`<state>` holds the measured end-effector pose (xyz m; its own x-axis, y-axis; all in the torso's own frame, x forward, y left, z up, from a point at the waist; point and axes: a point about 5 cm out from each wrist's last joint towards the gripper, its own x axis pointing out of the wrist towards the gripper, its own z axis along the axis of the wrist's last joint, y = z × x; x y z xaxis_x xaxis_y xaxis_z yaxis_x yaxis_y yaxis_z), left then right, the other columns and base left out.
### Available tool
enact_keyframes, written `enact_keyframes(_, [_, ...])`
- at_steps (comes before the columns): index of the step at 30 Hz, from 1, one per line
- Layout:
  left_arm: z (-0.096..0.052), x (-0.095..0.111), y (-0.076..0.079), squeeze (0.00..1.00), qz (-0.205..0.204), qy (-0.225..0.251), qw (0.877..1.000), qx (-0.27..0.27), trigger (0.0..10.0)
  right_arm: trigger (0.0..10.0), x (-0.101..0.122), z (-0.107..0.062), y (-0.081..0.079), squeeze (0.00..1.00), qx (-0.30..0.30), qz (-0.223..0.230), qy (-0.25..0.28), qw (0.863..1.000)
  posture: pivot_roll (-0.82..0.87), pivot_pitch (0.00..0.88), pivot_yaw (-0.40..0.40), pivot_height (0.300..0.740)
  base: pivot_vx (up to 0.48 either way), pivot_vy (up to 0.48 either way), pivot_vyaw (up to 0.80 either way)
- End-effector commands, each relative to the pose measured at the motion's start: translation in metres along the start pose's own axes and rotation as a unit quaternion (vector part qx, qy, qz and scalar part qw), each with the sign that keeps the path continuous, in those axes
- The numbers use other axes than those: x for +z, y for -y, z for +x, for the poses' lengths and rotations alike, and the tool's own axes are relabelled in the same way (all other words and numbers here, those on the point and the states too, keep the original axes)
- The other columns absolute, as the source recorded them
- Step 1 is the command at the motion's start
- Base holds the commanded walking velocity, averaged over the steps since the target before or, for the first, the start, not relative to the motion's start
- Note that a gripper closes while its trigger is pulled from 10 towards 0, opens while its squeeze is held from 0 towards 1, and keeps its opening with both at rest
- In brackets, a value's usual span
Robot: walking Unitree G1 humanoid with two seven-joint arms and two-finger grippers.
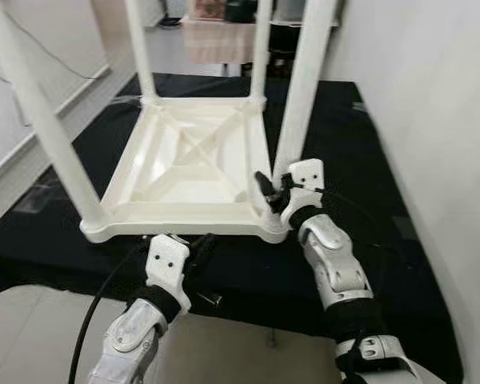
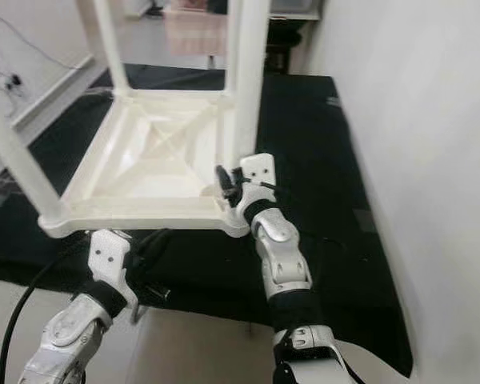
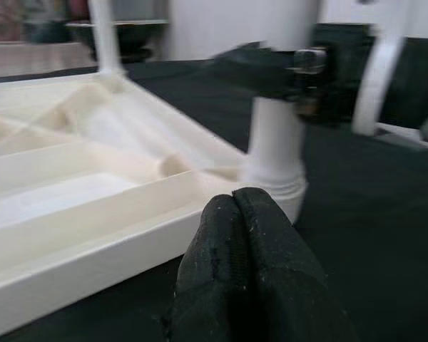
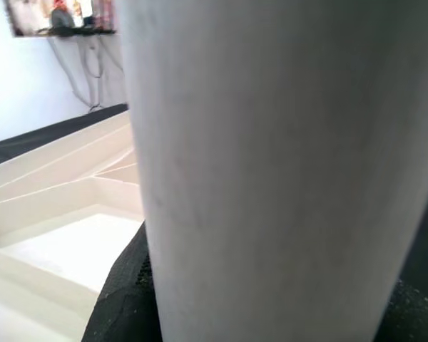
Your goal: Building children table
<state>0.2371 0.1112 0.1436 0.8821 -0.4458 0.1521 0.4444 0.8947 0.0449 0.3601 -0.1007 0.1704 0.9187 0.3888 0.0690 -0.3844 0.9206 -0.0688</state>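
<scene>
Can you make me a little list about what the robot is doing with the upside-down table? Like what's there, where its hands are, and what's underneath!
thing being built: white table, upside down, four legs pointing up
underneath: black cloth
right gripper: at the near right leg, fingers around its base
left gripper: fingers shut, holding nothing, just in front of the table's near edge
beside it: white wall on the robot's right

Table top [image 1: 188, 160] and legs [image 1: 300, 96]: smooth white plastic, slight sheen. Under the table top, black cloth [image 1: 352, 152], matt. Beside the near leg, right gripper [image 1: 274, 190] fingers matt black, arm shell glossy silver.
</scene>
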Motion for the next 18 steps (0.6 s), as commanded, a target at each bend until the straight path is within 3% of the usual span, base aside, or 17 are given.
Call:
enact_keyframes(1, [-0.002,-0.006,-0.002,0.00,0.001,-0.013,1.000,0.007,10.0,10.0,-0.022,-0.005,0.002,0.00,-0.001,0.004,-0.045,0.999,0.09,0.089,-0.023,0.740,0.000,0.000,0.00])
enact_keyframes(3, [-0.002,-0.006,-0.002,0.00,0.002,-0.013,1.000,0.008,10.0,10.0,-0.017,-0.003,0.000,0.02,0.021,0.009,-0.034,0.999,0.09,0.089,-0.023,0.740,0.000,0.000,0.00])
enact_keyframes(4, [-0.002,-0.006,-0.002,0.00,0.002,-0.013,1.000,0.008,10.0,10.0,-0.013,0.000,0.000,1.00,0.043,0.009,-0.025,0.999,0.08,0.089,-0.021,0.740,0.000,0.000,0.00])
enact_keyframes(5, [-0.001,-0.006,-0.002,0.00,0.000,-0.013,1.000,0.006,10.0,10.0,-0.007,0.002,-0.003,1.00,0.061,0.021,-0.013,0.998,0.08,0.089,-0.020,0.740,0.000,0.000,0.00])
enact_keyframes(6, [0.000,-0.006,-0.002,0.00,-0.002,-0.013,1.000,0.003,10.0,10.0,0.001,0.005,-0.006,0.85,0.094,0.033,0.001,0.995,0.08,0.090,-0.021,0.740,0.000,0.000,0.00])
enact_keyframes(7, [0.000,-0.006,-0.002,0.00,-0.002,-0.013,1.000,0.003,10.0,10.0,0.001,0.005,-0.006,0.85,0.094,0.033,0.001,0.995,0.08,0.090,-0.021,0.740,0.000,0.000,0.00])
enact_keyframes(8, [0.000,-0.006,-0.002,0.00,-0.002,-0.013,1.000,0.002,10.0,10.0,0.005,0.005,-0.007,0.18,0.114,0.030,0.005,0.993,0.08,0.089,-0.020,0.740,0.000,0.000,0.00])
enact_keyframes(9, [0.001,-0.006,-0.002,0.00,-0.002,-0.012,1.000,0.003,10.0,10.0,0.010,0.006,-0.007,0.00,0.138,0.023,0.010,0.990,0.08,0.089,-0.020,0.740,0.000,0.000,0.00])
enact_keyframes(10, [0.001,-0.006,-0.002,0.00,-0.002,-0.012,1.000,0.003,10.0,10.0,0.010,0.006,-0.007,0.00,0.138,0.023,0.010,0.990,0.08,0.089,-0.020,0.740,0.000,0.000,0.00])
enact_keyframes(13, [0.001,-0.006,-0.002,0.00,-0.001,-0.011,1.000,0.004,10.0,10.0,0.019,0.009,-0.010,0.00,0.239,0.012,0.012,0.971,0.08,0.088,-0.025,0.740,0.000,0.000,0.00])
enact_keyframes(14, [0.001,-0.006,-0.002,0.00,-0.001,-0.011,1.000,0.004,10.0,10.0,0.019,0.009,-0.010,0.00,0.239,0.012,0.012,0.971,0.08,0.088,-0.025,0.740,0.000,0.000,0.00])
enact_keyframes(15, [0.001,-0.006,-0.002,0.00,-0.001,-0.011,1.000,0.005,10.0,10.0,0.021,0.009,-0.010,0.00,0.298,-0.002,0.004,0.955,0.08,0.088,-0.027,0.740,0.000,0.000,0.00])
enact_keyframes(16, [0.001,-0.006,-0.002,0.00,-0.001,-0.011,1.000,0.005,10.0,10.0,0.020,0.009,-0.009,0.00,0.321,-0.008,-0.004,0.947,0.08,0.088,-0.029,0.740,0.000,0.000,0.00])
enact_keyframes(18, [0.001,-0.006,-0.001,0.00,-0.001,-0.011,1.000,0.005,10.0,10.0,0.018,0.010,-0.007,0.00,0.339,-0.016,-0.013,0.941,0.08,0.086,-0.030,0.740,0.000,0.000,0.00])
